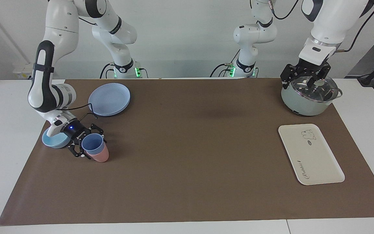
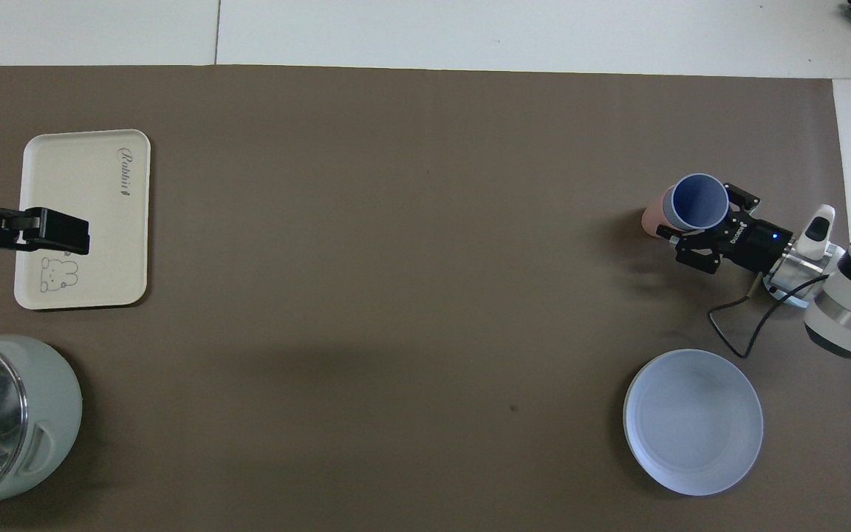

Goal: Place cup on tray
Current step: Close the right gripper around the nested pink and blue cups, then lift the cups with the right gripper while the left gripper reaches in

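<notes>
From the facing view: right gripper (image 1: pixel 86 145) low at the blue cup (image 1: pixel 92 143), fingers straddling it, fully open; firm hold not certain. Cup nested in the pink cup (image 1: pixel 100 156), smooth tapered plastic, beside the light-blue bowl (image 1: pixel 52 140). From overhead: flat cream tray (image 2: pixel 86 170) well apart at the left arm's end; left gripper (image 2: pixel 63 233) waited open over it.

Bare brown tabletop (image 1: pixel 190 156) is lying open toward the flat cream-white rectangular tray (image 1: pixel 310 154); a lidded pale-green pot (image 1: pixel 307 97) is standing at the tray's six o'clock.
</notes>
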Controlling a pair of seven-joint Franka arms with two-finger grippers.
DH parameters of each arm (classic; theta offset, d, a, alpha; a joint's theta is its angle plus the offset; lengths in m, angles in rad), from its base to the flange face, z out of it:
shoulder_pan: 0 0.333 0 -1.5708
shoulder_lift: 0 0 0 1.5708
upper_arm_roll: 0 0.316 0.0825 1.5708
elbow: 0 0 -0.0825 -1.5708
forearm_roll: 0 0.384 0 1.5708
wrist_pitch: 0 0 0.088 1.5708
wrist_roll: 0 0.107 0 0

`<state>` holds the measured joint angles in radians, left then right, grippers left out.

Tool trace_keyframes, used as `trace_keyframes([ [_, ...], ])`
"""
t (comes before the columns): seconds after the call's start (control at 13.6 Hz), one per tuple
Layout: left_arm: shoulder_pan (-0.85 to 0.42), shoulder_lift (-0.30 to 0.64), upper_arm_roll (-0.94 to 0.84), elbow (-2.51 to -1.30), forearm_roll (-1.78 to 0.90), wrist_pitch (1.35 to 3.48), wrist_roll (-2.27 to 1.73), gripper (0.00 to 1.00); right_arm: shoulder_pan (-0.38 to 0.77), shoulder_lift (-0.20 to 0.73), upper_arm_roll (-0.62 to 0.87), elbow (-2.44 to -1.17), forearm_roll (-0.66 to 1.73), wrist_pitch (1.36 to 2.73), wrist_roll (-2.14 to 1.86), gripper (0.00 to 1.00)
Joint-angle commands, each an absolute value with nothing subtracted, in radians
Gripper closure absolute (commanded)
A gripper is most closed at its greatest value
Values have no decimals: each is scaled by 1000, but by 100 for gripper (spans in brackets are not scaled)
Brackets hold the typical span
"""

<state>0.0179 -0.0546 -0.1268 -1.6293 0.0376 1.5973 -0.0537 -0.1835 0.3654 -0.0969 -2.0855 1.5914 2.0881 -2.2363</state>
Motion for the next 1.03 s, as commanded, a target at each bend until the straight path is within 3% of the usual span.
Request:
trace_keyframes([
  [0.0,26,-75,-126,-1646,21,1589,-46,0,-175,376,-92,-2072,1631,2102,-2254,100],
  [0.29,23,-75,-126,-1646,21,1591,-48,0,-131,309,-95,-2052,1562,2150,-2157,100],
  [0.51,23,-75,-126,-1646,21,1589,-48,0,-78,189,-95,-2051,1319,2235,-1871,100],
  [0.95,12,-118,-130,-1738,-33,1614,-51,0,23,32,-86,-1990,763,2241,-1201,100],
])
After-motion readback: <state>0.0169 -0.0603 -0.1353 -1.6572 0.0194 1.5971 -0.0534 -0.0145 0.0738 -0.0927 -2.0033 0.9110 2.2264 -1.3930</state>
